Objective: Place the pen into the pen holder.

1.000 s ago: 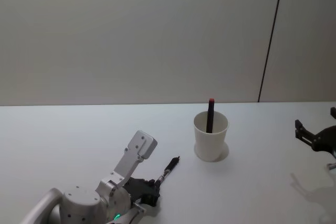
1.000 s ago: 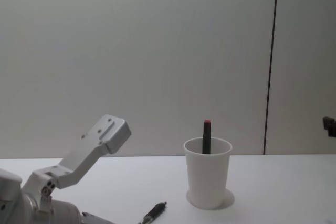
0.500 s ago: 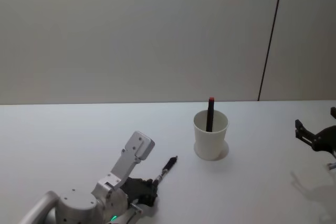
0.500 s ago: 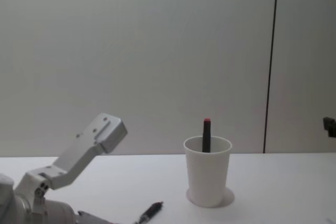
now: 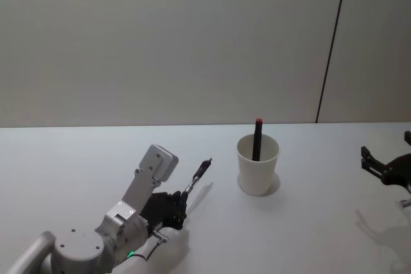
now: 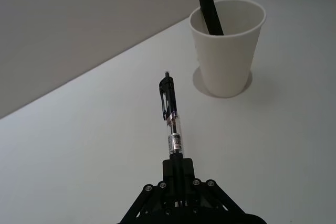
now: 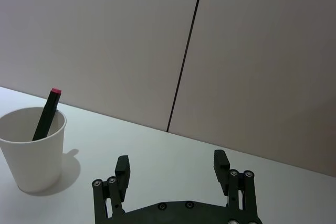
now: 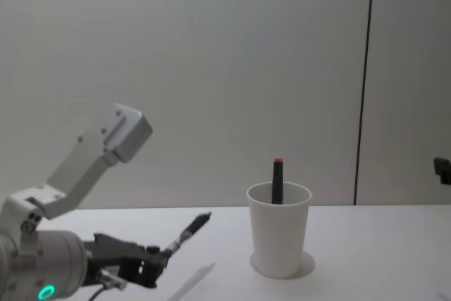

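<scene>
Left jaws grip pen (image 5: 198, 176), right jaws gape; a marker (image 5: 257, 138), seemingly, occupies pen holder (image 5: 257, 176).

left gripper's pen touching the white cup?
Apart. The chest view shows a plain gap of wall and table between the tip of the pen, held in the left gripper, and the cup.

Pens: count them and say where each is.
2. One clear pen is gripped in the left pincer, held above the table left of the paper cup; one dark red-tipped pen stands inside that cup. More could hide inside it.
</scene>
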